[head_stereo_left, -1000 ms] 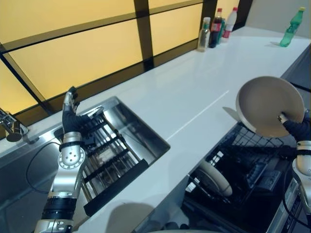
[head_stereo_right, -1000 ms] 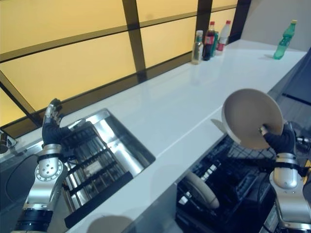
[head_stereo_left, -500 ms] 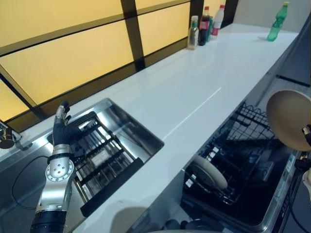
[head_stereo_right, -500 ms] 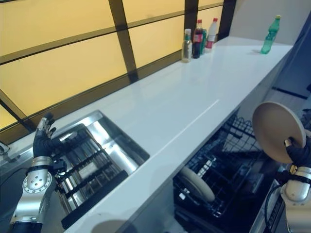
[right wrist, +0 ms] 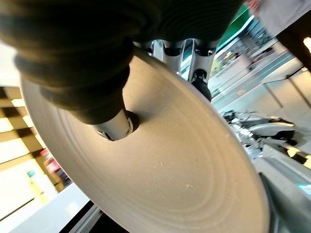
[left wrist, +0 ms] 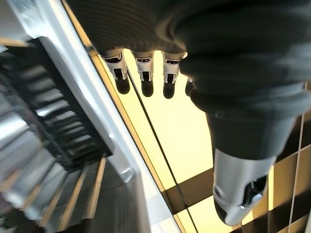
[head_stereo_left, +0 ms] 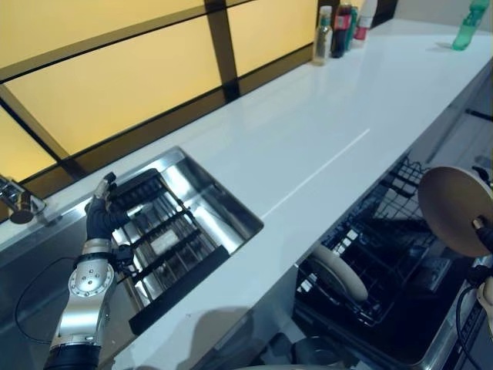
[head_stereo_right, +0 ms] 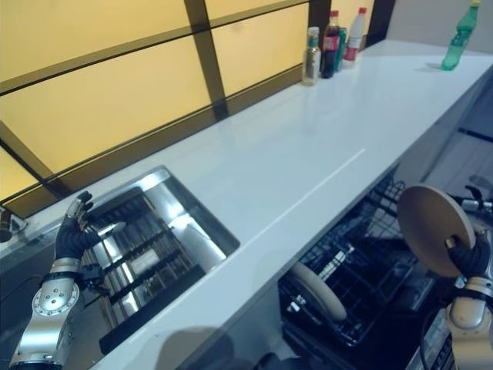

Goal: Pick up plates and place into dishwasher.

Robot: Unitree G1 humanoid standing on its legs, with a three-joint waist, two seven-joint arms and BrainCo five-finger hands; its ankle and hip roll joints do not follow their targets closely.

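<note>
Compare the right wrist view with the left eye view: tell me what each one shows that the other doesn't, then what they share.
Right wrist view alone: the fingers curled behind the plate's rim.

Left eye view alone: the left robot hand open above the sink, the black rack inside it, the white counter, the bottles, and a second plate standing in the open dishwasher.

Both: the beige plate held in the right robot hand.
</note>
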